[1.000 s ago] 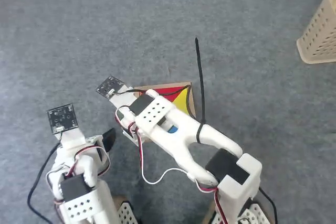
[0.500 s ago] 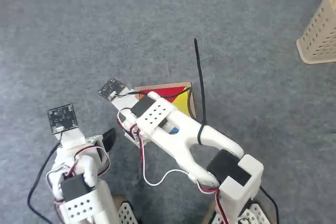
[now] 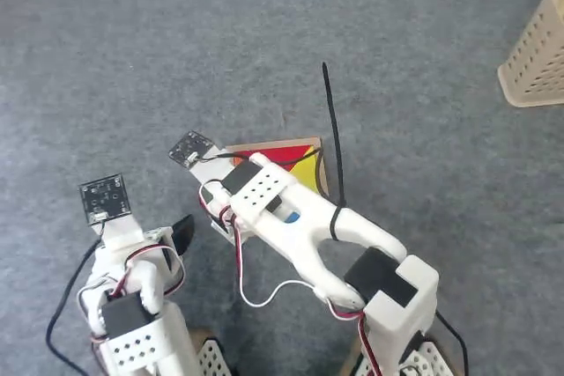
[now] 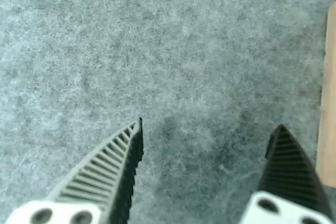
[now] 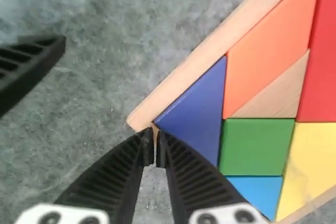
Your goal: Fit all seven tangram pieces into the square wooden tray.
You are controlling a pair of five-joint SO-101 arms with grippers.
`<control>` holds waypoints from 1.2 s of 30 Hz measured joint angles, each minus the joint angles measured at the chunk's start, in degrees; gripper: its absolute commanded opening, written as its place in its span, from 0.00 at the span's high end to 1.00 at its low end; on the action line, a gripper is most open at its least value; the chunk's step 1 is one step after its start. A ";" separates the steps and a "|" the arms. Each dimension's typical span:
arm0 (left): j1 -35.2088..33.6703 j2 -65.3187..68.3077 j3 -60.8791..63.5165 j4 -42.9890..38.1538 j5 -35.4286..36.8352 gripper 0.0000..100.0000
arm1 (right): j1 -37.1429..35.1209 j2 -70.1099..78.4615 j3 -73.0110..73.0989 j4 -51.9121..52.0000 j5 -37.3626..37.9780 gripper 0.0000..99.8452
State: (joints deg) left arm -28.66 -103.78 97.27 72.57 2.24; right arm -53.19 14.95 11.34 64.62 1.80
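6 coloured pieces lie in the square wooden tray [image 5: 210, 51]: dark blue triangle [image 5: 197, 111], orange piece [image 5: 268, 51], red piece [image 5: 317, 66], green square [image 5: 254, 148], light blue piece [image 5: 252, 190] and yellow piece [image 5: 310, 161]. The tray sits toward the near edge of the grey carpet [image 3: 132, 68], about midway along it.

Left to right:
- The left gripper [image 4: 210, 129] hovers near the tray's left rim, jaws wide apart and holding nothing.
- The right gripper [image 5: 155, 141] has its jaws pressed together on nothing, tips at the tray's corner beside the dark blue triangle.
- A slotted basket [image 3: 538, 50] stands at the carpet's right edge.

Step in hand, by judgement: a seating check, with 6 pieces placed and one small triangle's gap still empty. Next move: lift the right gripper clear without dragging the tray.

Hidden or unclear:
- From above, the right arm covers most of the tray.
- The light blue and yellow pieces are cut off.
- Contact with the rim cannot be told.
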 measured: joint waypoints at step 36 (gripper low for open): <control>0.00 0.00 0.00 0.00 0.00 0.65 | 5.01 -35.60 27.25 -10.55 0.09 0.99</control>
State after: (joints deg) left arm -28.66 -103.78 97.27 72.57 2.24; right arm -48.18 -20.66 38.59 54.07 1.89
